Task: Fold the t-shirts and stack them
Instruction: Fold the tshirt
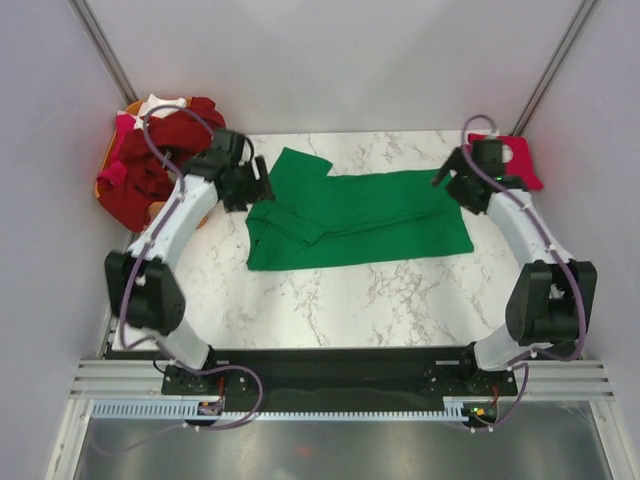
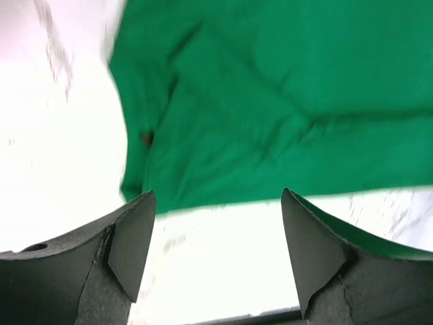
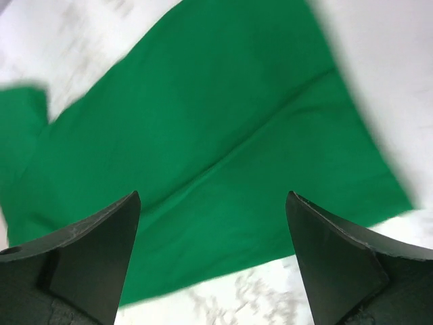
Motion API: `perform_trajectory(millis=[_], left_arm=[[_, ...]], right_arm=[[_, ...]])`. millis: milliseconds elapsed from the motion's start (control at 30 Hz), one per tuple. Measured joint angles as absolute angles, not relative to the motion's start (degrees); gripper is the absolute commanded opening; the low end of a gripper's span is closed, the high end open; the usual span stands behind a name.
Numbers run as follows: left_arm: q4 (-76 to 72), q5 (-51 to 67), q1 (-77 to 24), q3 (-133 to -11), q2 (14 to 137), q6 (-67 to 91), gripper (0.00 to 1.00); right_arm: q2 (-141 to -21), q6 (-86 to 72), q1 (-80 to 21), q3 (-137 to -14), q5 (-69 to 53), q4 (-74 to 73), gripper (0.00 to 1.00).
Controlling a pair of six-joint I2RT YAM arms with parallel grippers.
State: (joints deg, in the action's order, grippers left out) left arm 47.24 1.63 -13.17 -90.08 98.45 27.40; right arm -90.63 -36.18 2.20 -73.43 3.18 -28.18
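Green t-shirt [image 1: 355, 220] lies spread on the marble table [image 1: 330, 300] between the two pairs of fingers, creased and doubled over at the end nearest the left pair. Left gripper [image 2: 216, 196]: fingers spread wide, nothing between them. Bare tabletop shows in the gap, the shirt's edge begins just ahead of the tips, and a strip of green shows outside the right-hand finger [image 2: 318, 257]. Right gripper [image 3: 213, 196]: fingers spread wide, nothing pinched. Green cloth fills most of the gap and runs on ahead of the tips. Neither pair touches the surface. Outward of the left fingers sits a heap of dark red shirts [image 1: 150, 175]; outward of the right fingers, a bright red shirt [image 1: 520, 160].
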Motion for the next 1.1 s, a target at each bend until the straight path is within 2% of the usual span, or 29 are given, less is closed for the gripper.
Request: perform_trajectory(millis=[67,133,233,300,333,367,400,533,633,1100], left_arm=[[46.26,1.8,-14.22,-81.89,91.02,27.51,0.69],[42.7,3.03,-14.61,-73.76,86.41,27.86,0.68],[37.89,4.49,-14.41,-66.0,87.37,28.84,0.68],[34.52,5.32,-14.39,-61.34,89.62,29.85,0.66],[33.56,5.74,-14.39,-59.83,90.28,30.24,0.65],[32.1,6.24,-14.39,-58.06,90.83,30.81,0.63],[30.87,6.35,-14.39,-56.99,91.05,31.16,0.6],[26.41,6.2,-14.57,-55.94,93.12,32.69,0.53],[24.05,5.58,-14.61,-55.75,95.18,33.63,0.5],[20.43,4.43,-14.59,-52.73,94.89,35.07,0.49]], right_arm=[[-89.76,-35.66,-4.64,-72.66,1.58,-27.33,0.91],[-91.7,-35.09,-11.25,-72.79,-1.52,-25.61,0.88],[-97.14,-34.28,-18.9,-74.39,-6.24,-24.25,0.82],[-101.89,-33.58,-22.48,-77.06,-9.43,-24.18,0.7],[-104.27,-33.32,-23.9,-78.7,-10.85,-23.92,0.58],[-106.65,-32.8,-25.26,-80.47,-12.23,-23.88,0.41],[-108.42,-32.49,-26.26,-81.82,-13.15,-23.68,0.37],[-115.09,-32.53,-30.06,-87.15,-16.27,-22.98,0.37],[-118.74,-32.51,-32.03,-90.04,-17.39,-23.18,0.43],[-123.85,-32.45,-36.86,-94.7,-16.91,-26.41,0.57]])
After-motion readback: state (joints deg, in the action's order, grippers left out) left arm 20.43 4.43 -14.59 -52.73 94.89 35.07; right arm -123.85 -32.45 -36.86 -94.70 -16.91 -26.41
